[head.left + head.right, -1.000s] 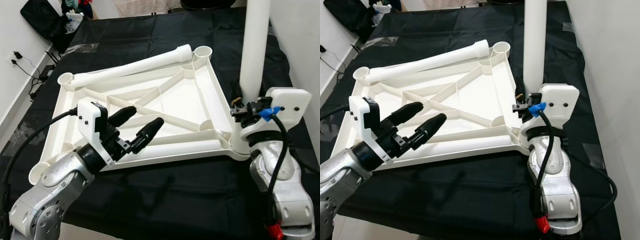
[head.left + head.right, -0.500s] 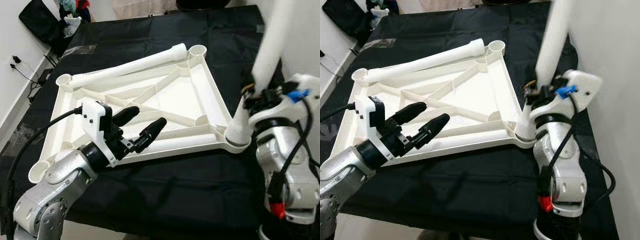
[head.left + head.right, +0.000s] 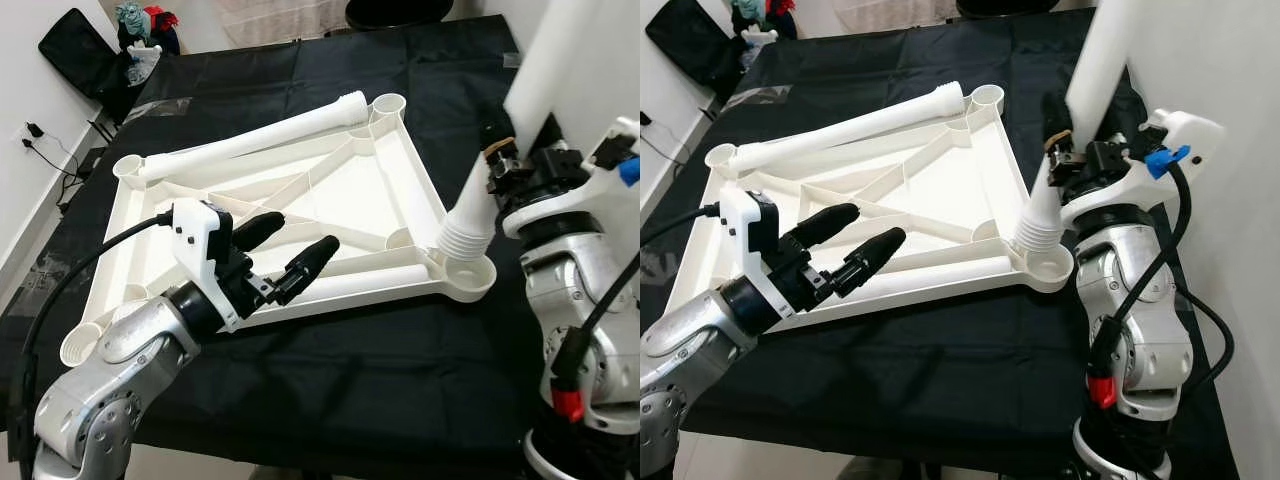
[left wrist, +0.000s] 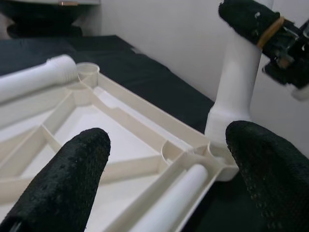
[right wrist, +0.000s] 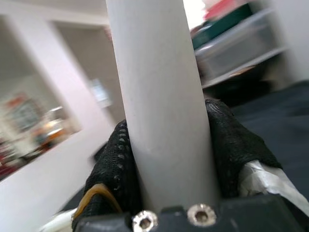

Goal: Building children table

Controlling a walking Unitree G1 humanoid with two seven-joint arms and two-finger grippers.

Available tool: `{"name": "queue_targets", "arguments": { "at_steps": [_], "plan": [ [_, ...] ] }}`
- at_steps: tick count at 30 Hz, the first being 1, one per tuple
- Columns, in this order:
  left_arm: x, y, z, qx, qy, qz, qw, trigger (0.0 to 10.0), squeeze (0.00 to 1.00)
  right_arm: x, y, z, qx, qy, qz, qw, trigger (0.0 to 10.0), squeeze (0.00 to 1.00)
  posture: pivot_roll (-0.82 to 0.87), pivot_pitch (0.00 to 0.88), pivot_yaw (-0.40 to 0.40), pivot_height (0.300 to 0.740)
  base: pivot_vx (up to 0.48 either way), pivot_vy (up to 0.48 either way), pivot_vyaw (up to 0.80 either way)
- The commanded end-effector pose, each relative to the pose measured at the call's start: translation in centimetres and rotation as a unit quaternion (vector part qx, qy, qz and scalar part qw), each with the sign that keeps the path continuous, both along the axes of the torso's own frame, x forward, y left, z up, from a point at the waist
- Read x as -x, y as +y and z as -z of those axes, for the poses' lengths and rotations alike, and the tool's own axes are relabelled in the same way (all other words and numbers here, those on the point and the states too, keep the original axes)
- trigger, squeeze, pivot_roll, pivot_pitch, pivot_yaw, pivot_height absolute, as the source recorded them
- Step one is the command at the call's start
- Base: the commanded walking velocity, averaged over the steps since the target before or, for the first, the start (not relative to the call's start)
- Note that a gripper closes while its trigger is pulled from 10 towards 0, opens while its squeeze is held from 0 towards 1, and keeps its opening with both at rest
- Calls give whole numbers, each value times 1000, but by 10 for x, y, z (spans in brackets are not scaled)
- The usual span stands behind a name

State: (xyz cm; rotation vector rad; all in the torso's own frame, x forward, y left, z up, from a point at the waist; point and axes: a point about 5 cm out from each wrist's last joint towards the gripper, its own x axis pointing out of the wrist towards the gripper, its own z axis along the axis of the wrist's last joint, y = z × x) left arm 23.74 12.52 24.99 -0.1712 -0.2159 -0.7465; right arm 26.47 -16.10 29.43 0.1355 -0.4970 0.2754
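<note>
- Black cloth (image 3: 330, 350) covers the bench; a white wall stands at 3 o'clock.
- White tabletop (image 3: 340, 195) lies upside down on the cloth, ribs up, with round sockets at its corners.
- One leg (image 3: 250, 140) lies along the tabletop's 12 o'clock edge; another leg (image 3: 370, 285) lies along its 6 o'clock edge.
- Right gripper (image 3: 1070, 150), at 3 o'clock, has its jaws closed around a third leg (image 3: 1090, 90); that leg is tilted, its ribbed end just above the near right corner socket (image 3: 1050, 268).
- Left gripper (image 3: 285, 255) hovers over the tabletop's 7 o'clock part, jaws spread wide and holding nothing.
</note>
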Motion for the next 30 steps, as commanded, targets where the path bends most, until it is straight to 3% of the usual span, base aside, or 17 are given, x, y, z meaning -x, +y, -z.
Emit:
{"name": "queue_targets", "arguments": {
  "at_steps": [1, 3, 4, 7, 8, 11, 16, 19, 22, 30],
  "plan": [
    [-9, 7, -14, 17, -21, -10, 1000, 10000, 0, 5, 12, 0, 41, -24, -38, 998, 0, 0, -25, 157, 137, 740, 0, 0, 0],
    [-19, 13, -43, 50, -63, -8, 997, 10000, 0, 1, 18, 6, 98, -30, -38, 994, 0, 0, -20, 139, 130, 740, 0, 0, 0],
    [-19, 13, -43, 50, -63, -8, 997, 10000, 0, 1, 18, 6, 98, -30, -38, 994, 0, 0, -20, 139, 130, 740, 0, 0, 0],
    [-24, 15, -79, 94, -107, 45, 989, 10000, 0, -8, 20, 4, 141, -47, -27, 989, 0, 0, -15, 120, 120, 740, 0, 0, 0],
    [-24, 15, -79, 94, -107, 45, 989, 10000, 0, -8, 20, 4, 141, -47, -27, 989, 0, 0, -15, 120, 120, 740, 0, 0, 0],
    [-19, 10, -104, 127, -134, 154, 971, 10000, 0, -15, 27, -1, 180, -72, -30, 980, 0, 0, -13, 89, 107, 740, 0, 0, 0],
    [-17, 5, -114, 120, -140, 225, 957, 10000, 0, -18, 34, -6, 203, -92, -34, 974, 0, 0, -18, 68, 105, 740, 0, 0, 0],
    [-26, 5, -114, 103, -136, 206, 964, 10000, 0, -18, 37, -8, 206, -103, -38, 972, 0, 0, -21, 61, 103, 740, 0, 0, 0],
    [-46, -2, -115, 87, -125, 170, 974, 10000, 0, -15, 43, -12, 207, -122, -53, 969, 0, 0, -27, 51, 104, 740, 0, 0, 0],
    [-64, -20, -130, 86, -138, 163, 973, 10000, 0, -14, 49, -13, 216, -135, -71, 964, 0, 0, -43, 43, 108, 740, 0, 0, 0]
  ]
}}
